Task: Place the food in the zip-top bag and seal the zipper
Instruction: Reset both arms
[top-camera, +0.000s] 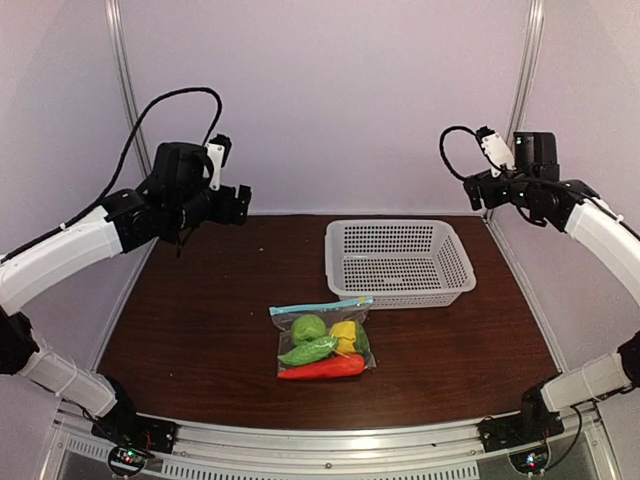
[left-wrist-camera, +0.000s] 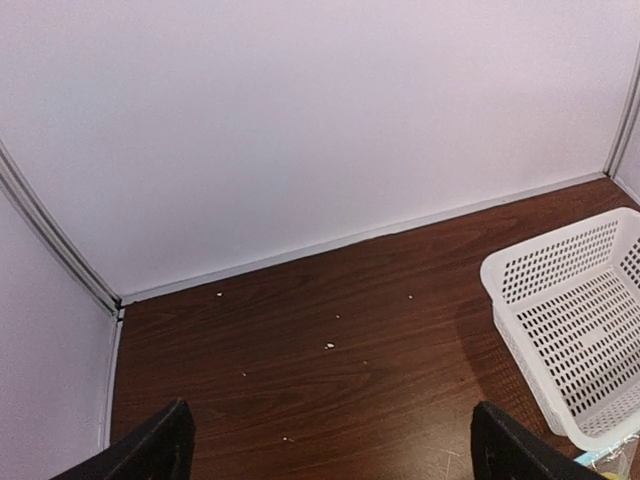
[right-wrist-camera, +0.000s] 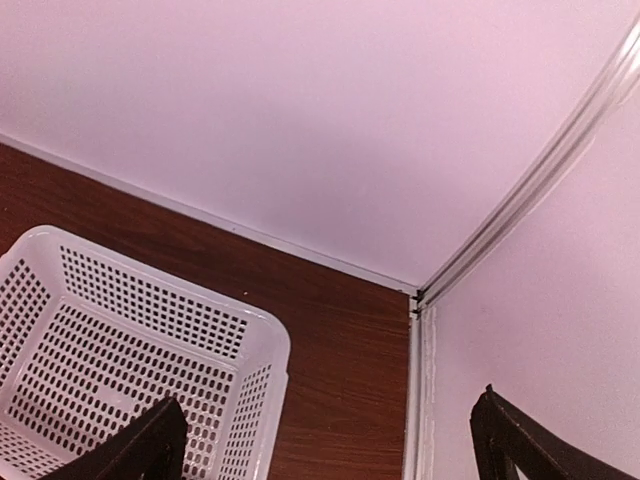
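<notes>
Both grippers are held wide open and empty, the left gripper (top-camera: 240, 204) raised over the table's (top-camera: 200, 330) far left, the right gripper (top-camera: 478, 190) raised beyond the white basket (top-camera: 410, 290). The zip-top bag (top-camera: 322, 338) is laid flat just in front of the basket, with the food (top-camera: 308, 327) seen inside and the zipper (top-camera: 320, 306) turned toward the basket. Whether the zipper is pressed shut along its whole run cannot be told; if a stretch was missed, pieces could be spilled once the bag is lifted.
</notes>
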